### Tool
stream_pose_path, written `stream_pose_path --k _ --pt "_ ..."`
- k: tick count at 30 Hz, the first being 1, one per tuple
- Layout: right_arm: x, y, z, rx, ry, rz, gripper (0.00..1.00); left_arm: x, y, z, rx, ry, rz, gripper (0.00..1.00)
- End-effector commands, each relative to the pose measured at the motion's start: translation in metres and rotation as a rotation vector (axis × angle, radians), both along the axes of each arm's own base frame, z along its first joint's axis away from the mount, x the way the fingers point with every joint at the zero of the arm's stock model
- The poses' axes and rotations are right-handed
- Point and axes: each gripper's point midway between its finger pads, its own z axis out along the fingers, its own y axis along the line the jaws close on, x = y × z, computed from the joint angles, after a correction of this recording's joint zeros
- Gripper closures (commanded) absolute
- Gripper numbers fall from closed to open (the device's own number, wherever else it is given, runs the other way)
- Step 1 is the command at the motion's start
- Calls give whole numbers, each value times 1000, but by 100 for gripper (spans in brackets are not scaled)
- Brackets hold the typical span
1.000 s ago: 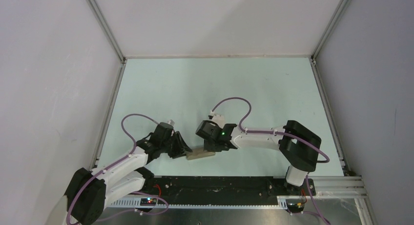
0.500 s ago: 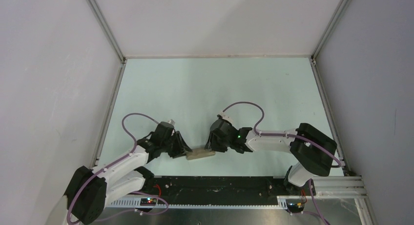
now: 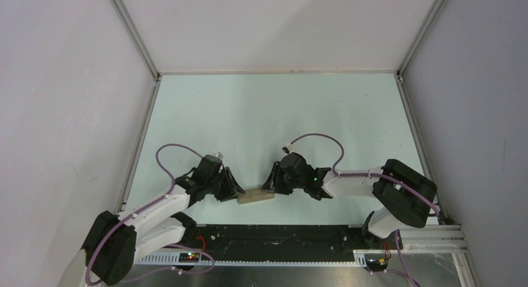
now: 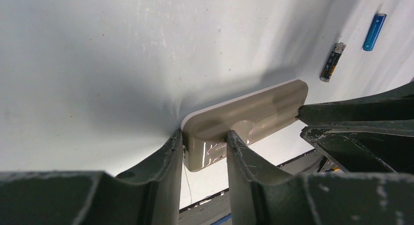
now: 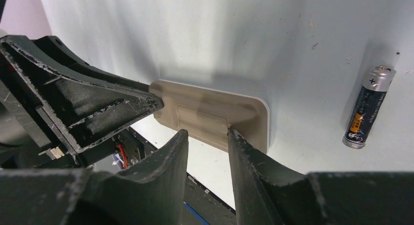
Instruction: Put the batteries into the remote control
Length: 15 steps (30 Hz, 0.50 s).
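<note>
Since the back must face up for loading, we reckon L gripper [image 4: 204, 137] clamps left end of remote control [image 3: 256, 197], low centre in top view, to steady it. R gripper [image 5: 205, 132] tips meet its right end; grip unclear, can't tell. Loose at upper right of L wrist view: dark battery [image 4: 333, 62], blue battery [image 4: 374, 31].
</note>
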Motion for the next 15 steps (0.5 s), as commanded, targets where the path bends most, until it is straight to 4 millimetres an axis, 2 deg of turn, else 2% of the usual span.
stream_pose_path --k 1,15 --pt "-39 23 1 131 95 146 60 -18 15 -23 99 65 -13 69" --pt "-35 30 57 350 -17 174 59 -14 20 -27 137 62 -4 69"
